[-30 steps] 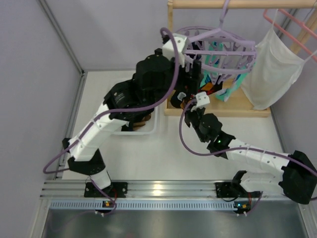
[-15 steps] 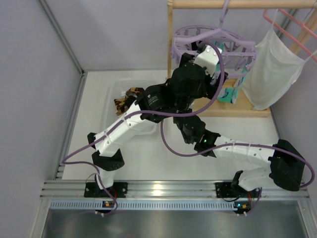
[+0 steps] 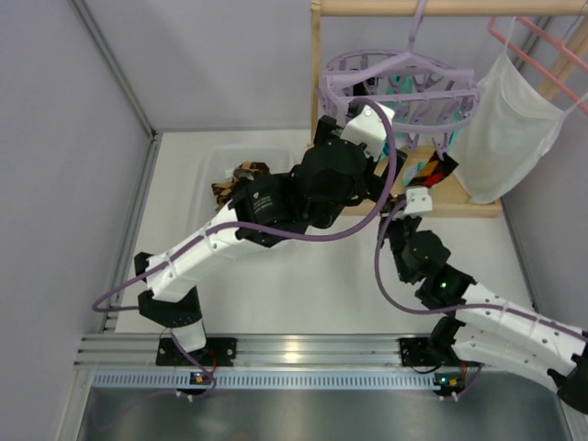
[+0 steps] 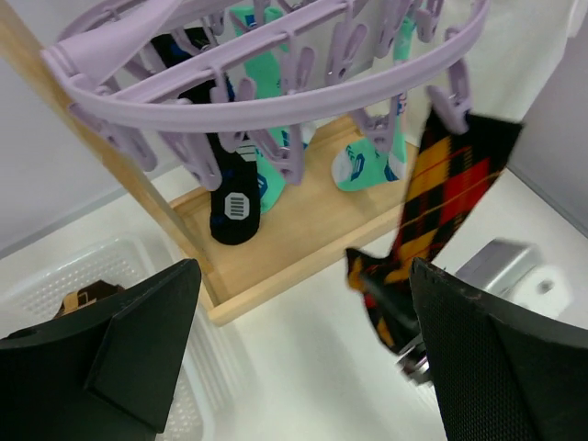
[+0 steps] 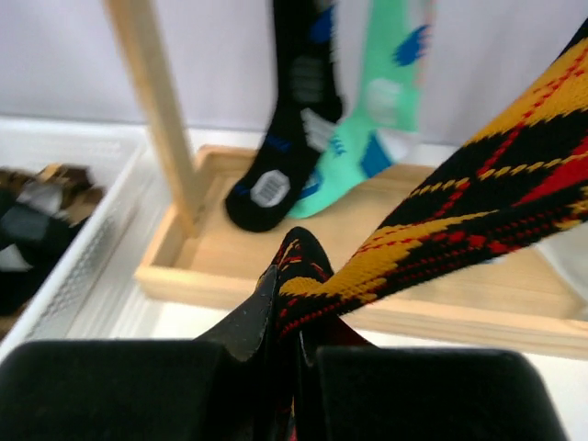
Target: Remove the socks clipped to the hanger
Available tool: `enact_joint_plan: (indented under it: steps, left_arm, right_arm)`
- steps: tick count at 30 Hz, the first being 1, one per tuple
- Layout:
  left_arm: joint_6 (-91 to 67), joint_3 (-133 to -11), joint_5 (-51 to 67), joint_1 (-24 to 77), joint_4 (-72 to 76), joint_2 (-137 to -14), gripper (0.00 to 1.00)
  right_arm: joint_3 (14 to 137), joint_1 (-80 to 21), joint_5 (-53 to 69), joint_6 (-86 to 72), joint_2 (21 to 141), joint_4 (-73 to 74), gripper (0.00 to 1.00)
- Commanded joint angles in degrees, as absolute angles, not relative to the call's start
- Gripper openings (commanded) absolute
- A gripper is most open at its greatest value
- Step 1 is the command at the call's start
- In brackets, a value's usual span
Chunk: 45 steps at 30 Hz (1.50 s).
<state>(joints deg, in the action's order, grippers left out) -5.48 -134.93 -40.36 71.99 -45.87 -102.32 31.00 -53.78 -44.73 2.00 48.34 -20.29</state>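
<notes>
To the left of the left gripper [image 4: 303, 367] and beyond it, a white mesh basket [image 4: 55, 276] with brown patterned socks [image 4: 78, 299] inside. Held with fingers [image 4: 138, 349] spread wide apart, gripping nothing, low beneath the lavender clip hanger [image 4: 276, 101]. Straight ahead, above the gap between them: a black sock [image 4: 234, 193] with blue marks and two mint-teal socks [image 4: 363, 165], all hanging from pegs over the wooden tray base [image 4: 303, 243]. Ahead and to the right, a black, yellow and red plaid sock [image 4: 450, 202], top edge in a peg [image 4: 447, 101] on the ring's rim, drawn down at a slant.

Right gripper [image 5: 287, 317] pinched tight on the lower end of that plaid sock, cloth bunched between the pads and stretched up and away to the right. To its left, the basket wall; ahead and left, the wooden upright [image 5: 156, 110]; straight ahead, the black sock and a mint one over the tray. Far off to the right of both grippers in the overhead view, a white mesh bag [image 3: 505, 119] on a pink wire hanger [image 3: 542, 46].
</notes>
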Motion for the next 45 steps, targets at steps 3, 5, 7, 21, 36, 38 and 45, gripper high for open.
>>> enact_joint_plan:
  steps: [3, 5, 7, 21, 36, 38, 45]
  left_arm:
    - [-8.7, -129.3, -45.3, 71.9, -43.5, -96.2, 0.99]
    - [-9.1, -128.3, -46.6, 71.9, -43.5, -94.8, 0.99]
    - [-9.3, -127.2, -47.0, 71.9, -43.6, -94.1, 0.99]
    - [-12.6, -121.1, -48.3, 71.9, -43.8, -88.9, 0.99]
    - [-12.5, -123.7, -43.2, 72.0, -43.9, -88.7, 0.98]
    - [-11.5, -125.6, -43.2, 72.0, -43.9, -89.1, 0.99]
    - [-4.9, -137.6, -45.3, 71.9, -43.7, -99.0, 0.99]
  right_arm:
    - [33.3, -41.8, -40.2, 4.4, 38.2, -9.0, 0.0]
    - [35.7, -37.6, -38.3, 5.5, 37.1, -5.9, 0.0]
    - [37.8, -34.8, -37.0, 6.8, 36.3, -4.1, 0.0]
    - [37.8, -35.0, -28.8, 1.1, 34.4, 1.9, 0.0]
    - [48.8, -66.5, -51.1, 11.0, 62.6, -12.7, 0.0]
    - [50.2, -66.6, -51.1, 11.3, 66.2, -13.8, 0.0]
    - [54.0, -66.7, -52.3, 12.0, 71.9, -17.6, 0.0]
